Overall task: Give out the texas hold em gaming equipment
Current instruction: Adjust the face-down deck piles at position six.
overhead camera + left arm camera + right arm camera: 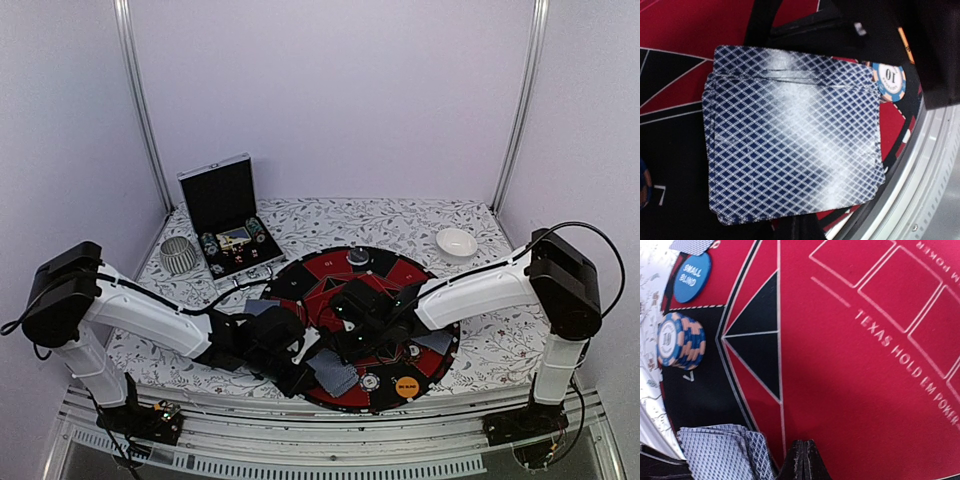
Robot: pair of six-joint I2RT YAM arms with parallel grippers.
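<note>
A fanned stack of blue-backed playing cards [790, 135] fills the left wrist view, and my left gripper [308, 366] is shut at its edge above the front left of the round red-and-black mat [405, 272]. The fingers show at the bottom of that view. A striped "10" poker chip [890, 80] lies just beyond the stack. My right gripper [804, 452] is shut on nothing, its tips down on the red felt beside those cards [722, 452]. A stack of striped chips [681, 340] and the blue small-blind button [692, 276] lie further off. The orange button [406, 386] sits at the mat's near edge.
The open silver-edged case [222, 222] with chips inside stands at the back left, a ribbed grey cup [180, 255] beside it. A white bowl [456, 242] sits at the back right. A grey chip [358, 257] lies on the mat's far edge.
</note>
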